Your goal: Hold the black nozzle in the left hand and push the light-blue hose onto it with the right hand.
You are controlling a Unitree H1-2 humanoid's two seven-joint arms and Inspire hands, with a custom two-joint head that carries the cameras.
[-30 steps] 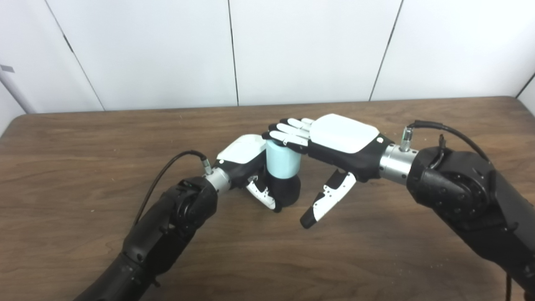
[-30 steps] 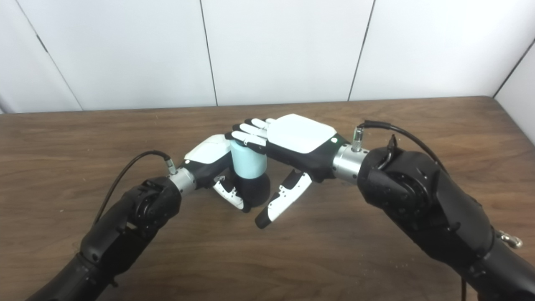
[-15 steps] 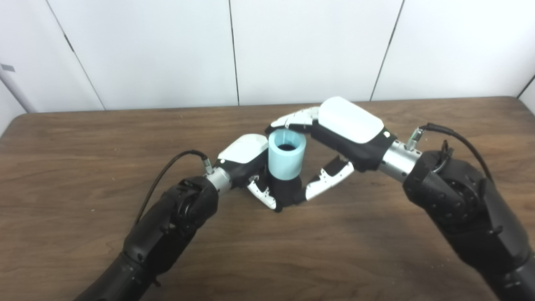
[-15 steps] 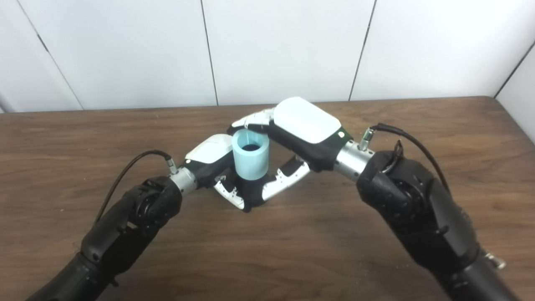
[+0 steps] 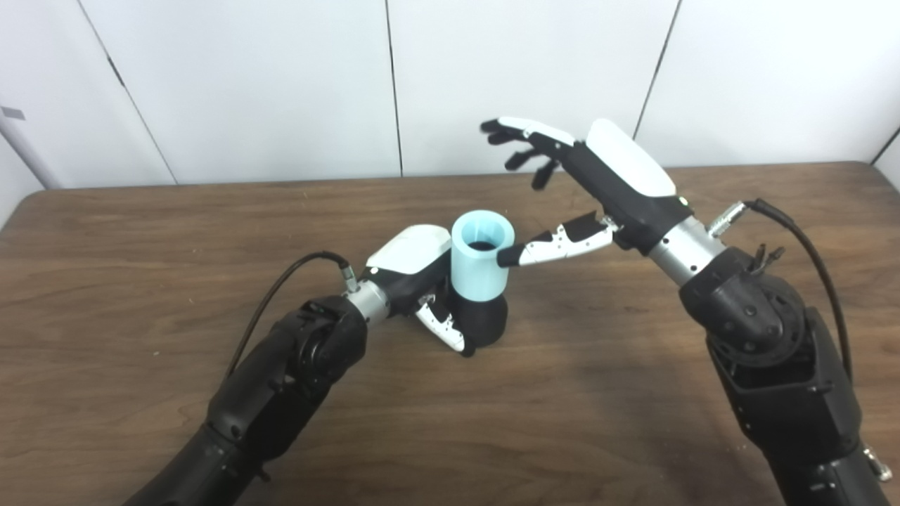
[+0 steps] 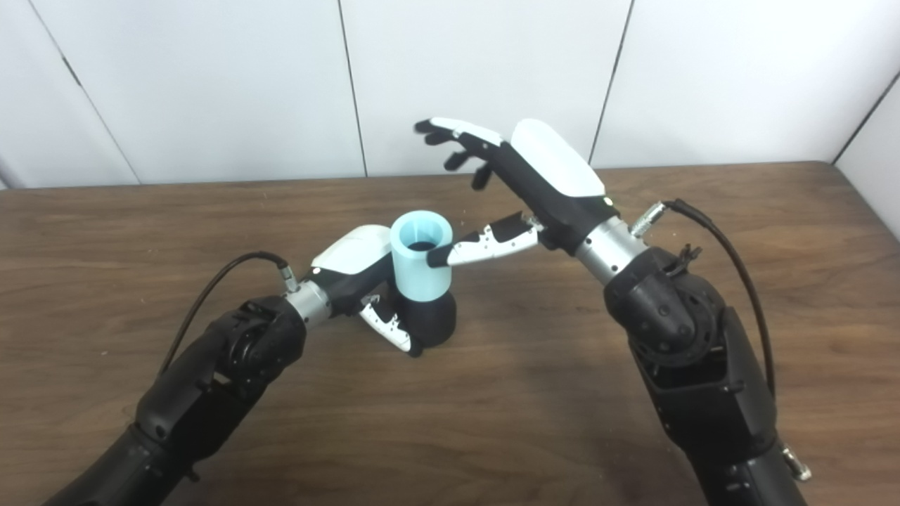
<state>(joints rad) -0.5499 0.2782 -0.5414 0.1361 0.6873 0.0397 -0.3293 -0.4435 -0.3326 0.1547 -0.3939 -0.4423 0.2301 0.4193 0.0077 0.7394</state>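
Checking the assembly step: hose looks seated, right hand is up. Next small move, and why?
Probably draw the right hand back clear. It is open above the table, holding nothing, thumb tip near the hose rim. The hose stands upright on the nozzle, which the left hand grips. How firmly it is seated cannot be told.

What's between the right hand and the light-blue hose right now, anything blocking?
Nothing visible. The right hand is open, raised above and to the right of the light-blue hose, its thumb tip close to the rim. The hose stands upright on the black nozzle, which the left hand holds on the table.
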